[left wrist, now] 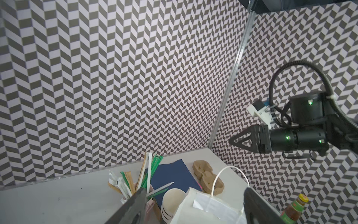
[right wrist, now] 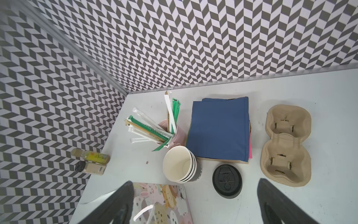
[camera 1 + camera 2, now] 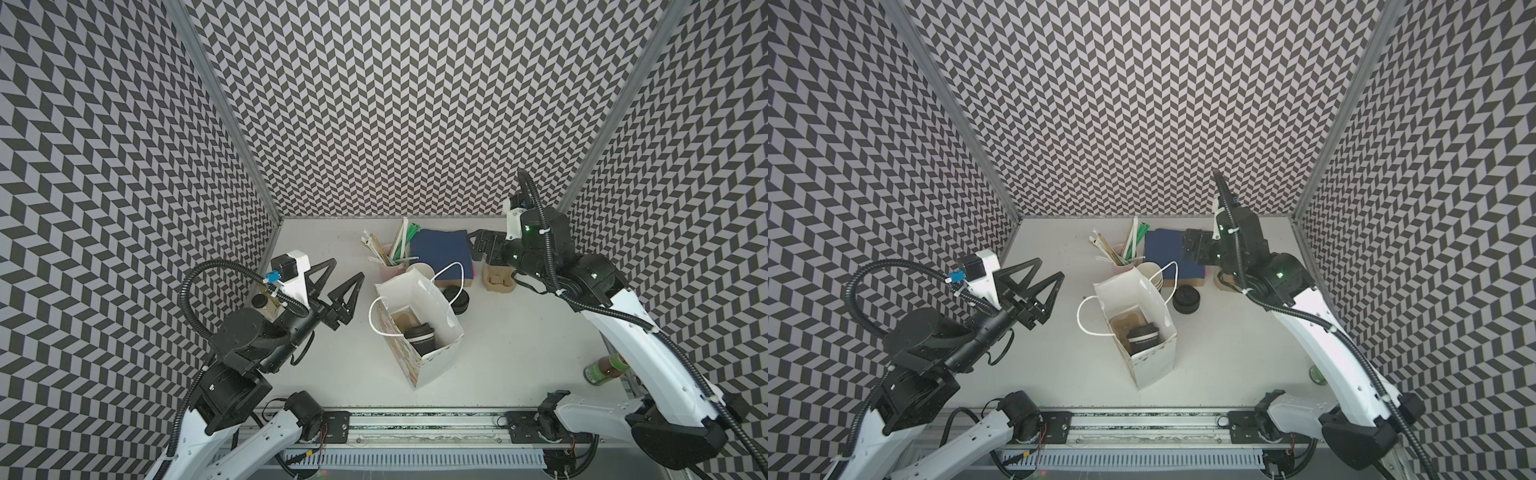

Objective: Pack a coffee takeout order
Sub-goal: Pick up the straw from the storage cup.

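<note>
The dark lidded cup (image 3: 420,338) sits in a tan carrier (image 3: 401,322) down inside the white bag (image 3: 399,291) mid-table, with the left gripper (image 3: 347,268) beside it spread wide and empty, and the right gripper (image 3: 473,247), likewise parted and holding nothing, above the navy napkin (image 3: 440,249) by the back edge.

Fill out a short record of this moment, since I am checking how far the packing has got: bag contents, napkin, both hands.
bag: upright, open at the top
in bag: carrier holding the lidded cup
navy napkin: on its stack at the back of the table, not yet packed
left hand: open, empty, beside the bag
right hand: open, empty, raised near the navy napkin
</note>
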Controlling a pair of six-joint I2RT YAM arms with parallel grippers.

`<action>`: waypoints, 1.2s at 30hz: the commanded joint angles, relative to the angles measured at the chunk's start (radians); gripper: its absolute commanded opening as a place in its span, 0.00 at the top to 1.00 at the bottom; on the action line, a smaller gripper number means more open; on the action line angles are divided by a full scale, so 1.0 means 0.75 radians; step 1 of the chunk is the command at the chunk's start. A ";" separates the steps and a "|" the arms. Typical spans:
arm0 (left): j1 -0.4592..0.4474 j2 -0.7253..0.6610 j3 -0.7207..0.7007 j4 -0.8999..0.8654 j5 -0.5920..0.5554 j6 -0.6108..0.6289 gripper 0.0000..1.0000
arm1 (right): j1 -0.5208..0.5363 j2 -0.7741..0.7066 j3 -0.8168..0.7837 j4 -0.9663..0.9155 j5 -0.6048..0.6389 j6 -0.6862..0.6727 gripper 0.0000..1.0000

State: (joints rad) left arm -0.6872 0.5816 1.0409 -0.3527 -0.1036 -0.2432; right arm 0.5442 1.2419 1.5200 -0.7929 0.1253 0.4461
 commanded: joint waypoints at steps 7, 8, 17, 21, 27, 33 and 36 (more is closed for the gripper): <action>0.252 0.500 0.187 0.012 -0.084 -0.036 0.20 | -0.165 0.004 -0.161 0.300 -0.268 0.049 0.04; 0.325 0.562 0.216 -0.011 -0.024 -0.079 0.22 | -0.165 -0.008 -0.178 0.313 -0.273 0.055 0.04; 0.677 0.912 0.265 0.029 0.444 -0.290 0.40 | -0.170 -0.110 -0.315 0.403 -0.331 0.069 0.04; 0.673 0.979 0.237 0.110 0.468 -0.319 0.44 | -0.169 -0.110 -0.327 0.408 -0.345 0.065 0.04; 0.640 1.098 0.302 0.133 0.505 -0.318 0.50 | -0.169 -0.112 -0.341 0.440 -0.404 0.064 0.04; 0.626 1.097 0.262 0.073 0.434 -0.360 0.58 | -0.168 -0.126 -0.340 0.446 -0.417 0.054 0.04; 0.599 1.008 0.118 0.118 0.380 -0.425 0.59 | -0.168 -0.127 -0.339 0.442 -0.419 0.051 0.04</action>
State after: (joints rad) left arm -0.2230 1.3952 1.1954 -0.2771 0.2306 -0.5106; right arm 0.4202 1.1748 1.2697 -0.5209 -0.1757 0.4904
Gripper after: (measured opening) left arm 0.414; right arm 0.960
